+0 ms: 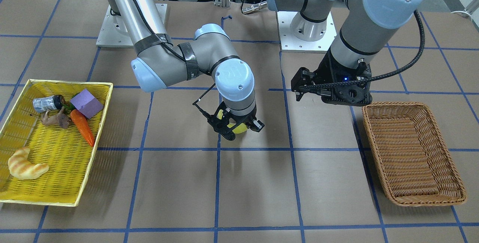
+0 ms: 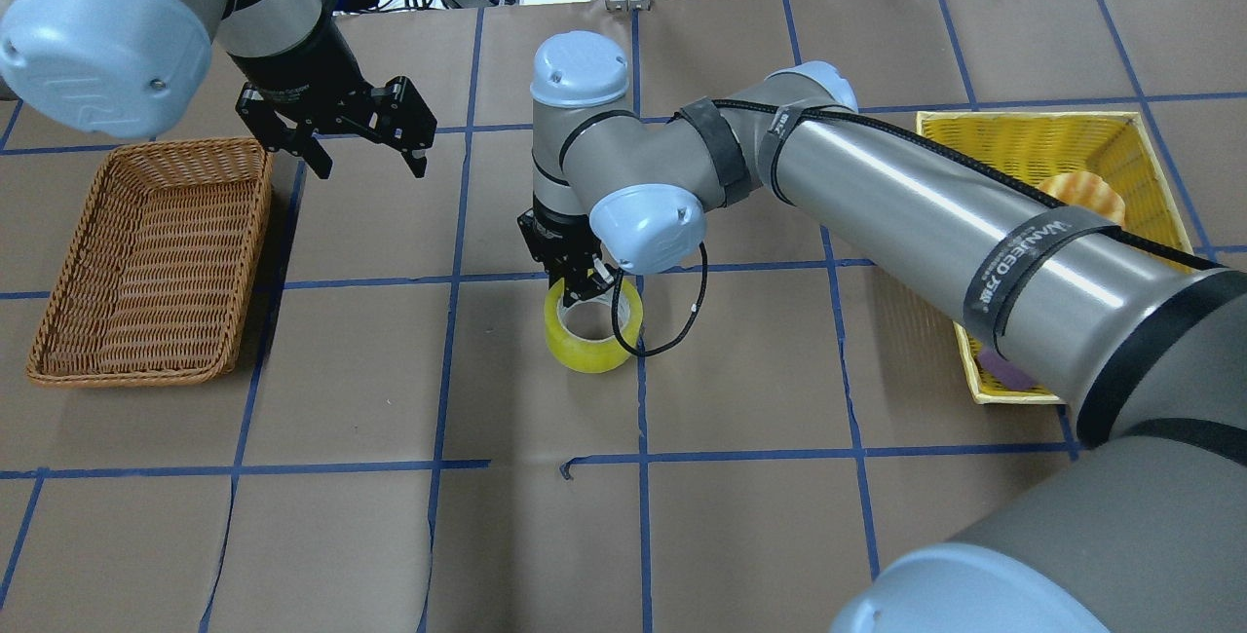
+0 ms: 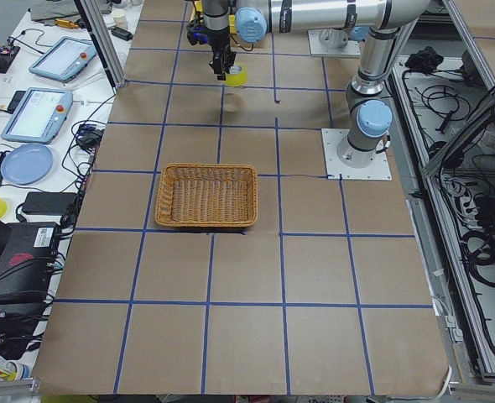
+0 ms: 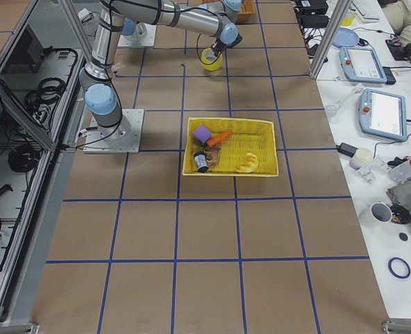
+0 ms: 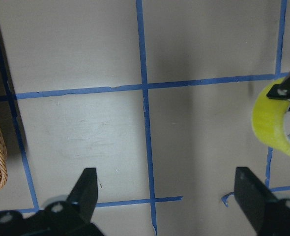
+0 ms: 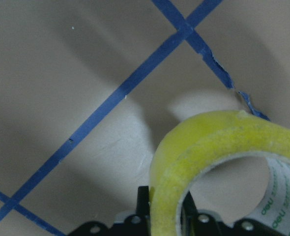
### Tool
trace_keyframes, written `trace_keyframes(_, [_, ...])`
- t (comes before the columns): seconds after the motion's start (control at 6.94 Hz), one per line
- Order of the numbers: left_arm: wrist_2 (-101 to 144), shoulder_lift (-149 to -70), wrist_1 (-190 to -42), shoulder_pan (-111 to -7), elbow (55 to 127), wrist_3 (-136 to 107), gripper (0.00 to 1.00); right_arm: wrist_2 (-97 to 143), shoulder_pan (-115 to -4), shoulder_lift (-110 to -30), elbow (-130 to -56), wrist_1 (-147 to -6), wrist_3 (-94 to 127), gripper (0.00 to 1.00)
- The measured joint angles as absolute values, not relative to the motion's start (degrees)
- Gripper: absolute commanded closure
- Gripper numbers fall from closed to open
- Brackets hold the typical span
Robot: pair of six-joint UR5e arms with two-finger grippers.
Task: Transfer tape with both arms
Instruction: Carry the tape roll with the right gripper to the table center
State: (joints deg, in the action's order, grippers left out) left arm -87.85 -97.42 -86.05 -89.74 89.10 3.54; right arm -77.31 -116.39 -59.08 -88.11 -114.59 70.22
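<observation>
The tape [image 2: 592,352] is a yellow roll with a pale core. My right gripper [image 2: 585,288] is shut on its wall, one finger inside the ring and one outside, and holds it a little above the middle of the table. It also shows in the front view [image 1: 240,128], the left wrist view [image 5: 273,125] and the right wrist view [image 6: 209,142]. My left gripper [image 2: 368,164] is open and empty, hovering to the tape's left, between it and the wicker basket; its fingers [image 5: 86,187] frame bare table.
An empty brown wicker basket [image 2: 146,263] lies under my left arm's side. A yellow basket [image 1: 48,160] on my right side holds a croissant [image 1: 26,166], a carrot [image 1: 83,127], a purple block [image 1: 87,103], a can and a toy animal.
</observation>
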Motion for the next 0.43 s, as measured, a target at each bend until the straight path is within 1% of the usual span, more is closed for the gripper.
trace_keyframes(0.14, [-87.7,-97.6,-86.0,-89.7,89.1,3.6,0.00,-77.4,-116.6,-59.0,-89.1,-115.9,70.5,0.01])
trace_keyframes(0.43, [-87.6,-97.7,-86.0,-89.7,89.1,3.6,0.00,-78.2,-116.0,-59.9,-88.8,-116.9,70.5,0.00])
